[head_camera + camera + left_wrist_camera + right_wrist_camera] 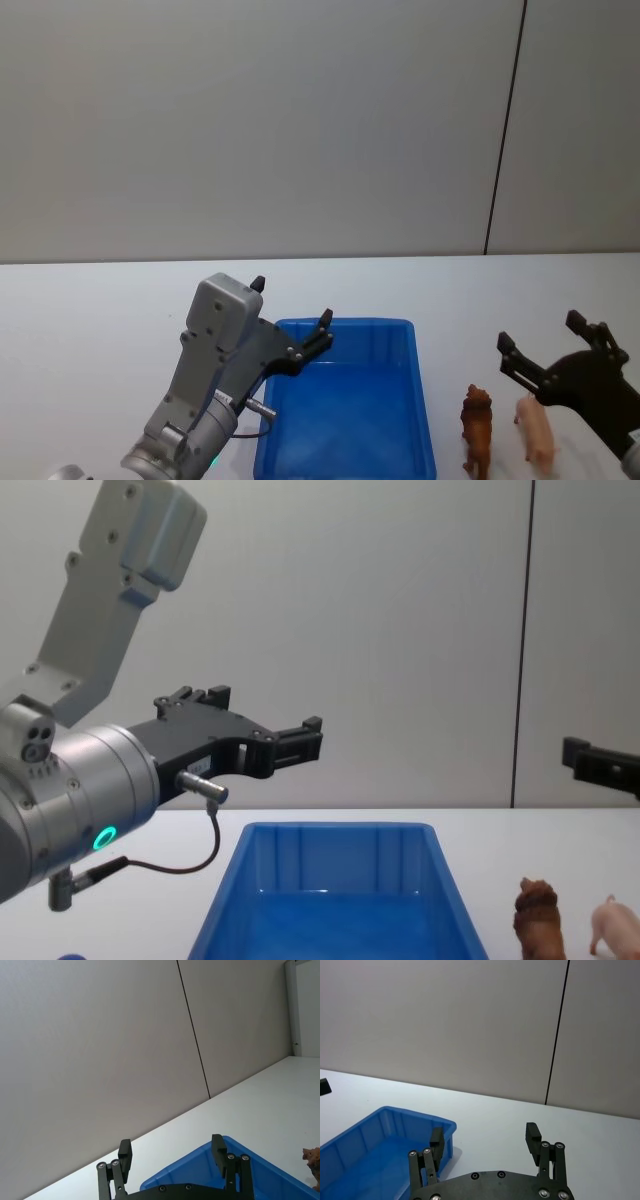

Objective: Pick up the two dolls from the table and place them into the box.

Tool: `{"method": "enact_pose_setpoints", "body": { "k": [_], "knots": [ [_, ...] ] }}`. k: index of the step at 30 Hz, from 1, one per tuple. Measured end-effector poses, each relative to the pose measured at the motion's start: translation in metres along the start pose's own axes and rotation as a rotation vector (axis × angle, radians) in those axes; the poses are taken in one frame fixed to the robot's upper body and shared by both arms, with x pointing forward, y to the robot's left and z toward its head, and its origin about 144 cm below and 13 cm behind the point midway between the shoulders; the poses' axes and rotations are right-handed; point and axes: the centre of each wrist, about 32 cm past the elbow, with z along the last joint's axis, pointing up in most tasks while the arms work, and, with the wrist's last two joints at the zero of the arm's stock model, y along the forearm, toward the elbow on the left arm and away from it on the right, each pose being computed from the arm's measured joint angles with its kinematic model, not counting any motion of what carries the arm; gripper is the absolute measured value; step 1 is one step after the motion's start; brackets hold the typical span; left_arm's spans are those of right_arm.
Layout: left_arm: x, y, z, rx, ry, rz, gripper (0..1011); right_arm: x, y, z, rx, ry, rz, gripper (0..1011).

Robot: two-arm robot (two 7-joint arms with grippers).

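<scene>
The blue box [420, 400] [225, 900] [260, 1165] [375, 1125] sits on the white table [100, 300], with nothing visible inside it. Just right of it stand the two dolls: a shaggy reddish-brown animal [476, 428] [538, 917] [313, 1159] and a pale pink pig [536, 432] [618, 925]. My left gripper [292, 315] [172, 1154] [265, 725] hovers open above the box's left rear corner, holding nothing. My right gripper [541, 334] [485, 1137] is open and raised above the table, behind the dolls, with nothing between its fingers.
A grey wall with a dark vertical seam [505, 130] rises behind the table. Bare tabletop stretches left of the box and behind it.
</scene>
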Motion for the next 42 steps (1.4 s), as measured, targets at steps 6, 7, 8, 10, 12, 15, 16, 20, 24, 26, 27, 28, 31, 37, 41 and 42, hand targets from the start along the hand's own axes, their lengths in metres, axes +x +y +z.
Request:
{"method": "enact_pose_setpoints", "body": {
  "k": [6,7,8,10,12,15,16,20,24,26,27,28,31,37,41,42],
  "knots": [
    [0.000,0.000,0.000,0.000,0.000,0.000,1001,0.013,-0.006,-0.004,-0.038,0.013,0.010,1001],
    [0.000,0.000,0.000,0.000,0.000,0.000,1001,0.015,-0.008,-0.006,-0.049,0.016,0.013,1001],
    [0.000,0.000,0.000,0.000,0.000,0.000,1001,0.017,-0.008,-0.006,-0.056,0.018,0.014,1001],
    [0.000,0.000,0.000,0.000,0.000,0.000,1001,0.021,-0.011,-0.009,-0.076,0.022,0.017,1001],
    [0.000,0.000,0.000,0.000,0.000,0.000,1001,0.024,-0.012,-0.010,-0.089,0.025,0.021,1001],
    [0.000,0.000,0.000,0.000,0.000,0.000,1001,0.029,-0.014,-0.014,-0.116,0.030,0.025,1001],
    [0.000,0.000,0.000,0.000,0.000,0.000,1001,0.030,-0.014,-0.015,-0.123,0.031,0.025,1001],
    [0.000,0.000,0.000,0.000,0.000,0.000,1001,0.036,-0.016,-0.022,-0.165,0.039,0.032,1001],
    [0.000,0.000,0.000,0.000,0.000,0.000,1001,0.039,-0.015,-0.027,-0.189,0.043,0.034,1001],
    [0.000,0.000,0.000,0.000,0.000,0.000,1001,0.040,-0.014,-0.031,-0.207,0.045,0.038,1001],
    [0.000,0.000,0.000,0.000,0.000,0.000,1001,0.040,-0.013,-0.034,-0.218,0.046,0.039,1001],
    [0.000,0.000,0.000,0.000,0.000,0.000,1002,0.040,-0.013,-0.035,-0.225,0.048,0.039,1001],
    [0.000,0.000,0.000,0.000,0.000,0.000,1001,0.040,-0.010,-0.041,-0.247,0.052,0.040,1001],
    [0.000,0.000,0.000,0.000,0.000,0.000,1001,0.039,-0.005,-0.050,-0.283,0.059,0.041,1001],
    [0.000,0.000,0.000,0.000,0.000,0.000,1001,0.037,-0.001,-0.055,-0.307,0.063,0.043,1001],
    [0.000,0.000,0.000,0.000,0.000,0.000,1001,0.036,0.000,-0.056,-0.316,0.065,0.043,1001]
  ]
}}
